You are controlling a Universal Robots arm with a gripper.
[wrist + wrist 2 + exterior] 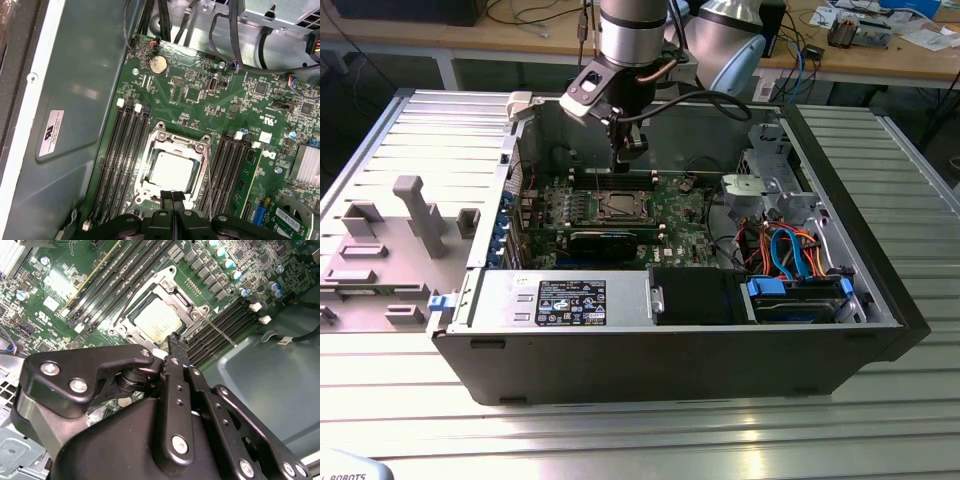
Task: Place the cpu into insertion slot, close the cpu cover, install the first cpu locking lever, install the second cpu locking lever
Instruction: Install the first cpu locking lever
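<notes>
Silver-grey cpu [172, 171] lies flat in the slot [146, 176] at the middle of the green board [200, 95], its top face square to the socket walls, so it reads as seated rather than perched. Cover [175, 142] is down over it: the frame's window rings the chip and the frame laps its edges all round, which holds the chip in place. Gripper [172, 196] hangs low over one edge of the socket, fingers pressed together with nothing between them. Closed like that they make one narrow tip, better suited to pushing a thin wire than to carrying. In the second wrist view a lever [218, 331] juts from the socket's corner out across the memory slots [235, 316], clear of the frame. It is judged not latched, though its hook end is too small to tell. Other lever [132, 297] runs along the opposite side of the socket, and whether it is caught under its tab cannot be told. In the exterior view the arm stands upright over the open case [670, 360], which lies on its side on the ribbed table [620, 430], board facing up so the socket is reached from above. Judgement: chip placed, cover closed, levers the open matter.
</notes>
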